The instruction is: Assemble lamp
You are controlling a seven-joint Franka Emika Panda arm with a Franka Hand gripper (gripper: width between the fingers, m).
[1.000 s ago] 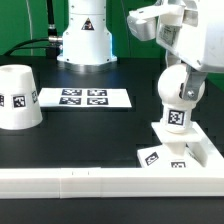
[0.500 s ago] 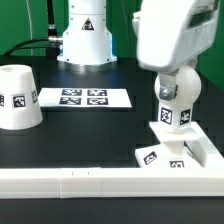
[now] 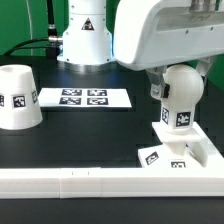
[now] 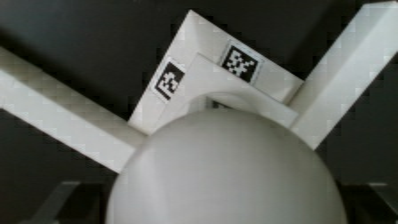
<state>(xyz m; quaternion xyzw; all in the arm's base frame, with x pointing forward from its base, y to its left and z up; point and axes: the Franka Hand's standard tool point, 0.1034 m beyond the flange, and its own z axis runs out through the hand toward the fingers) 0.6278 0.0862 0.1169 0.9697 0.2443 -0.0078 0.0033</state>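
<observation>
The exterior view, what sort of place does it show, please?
Most likely a robotics lab bench: a black table carries the marker board, white lamp parts with square tags, such as the shade and bulb, and a robot arm's white pedestal stands behind.

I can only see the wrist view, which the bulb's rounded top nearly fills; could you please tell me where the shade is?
Observer: The shade stands narrow end up at the exterior view's far left, well apart from the bulb.
Operator: Thank you. Does the bulb look upright from the side?
Observer: Yes, it stands upright on the base.
Operator: And what lies between the shade and the bulb?
Observer: The marker board, flat on the table, a little further back.
</observation>
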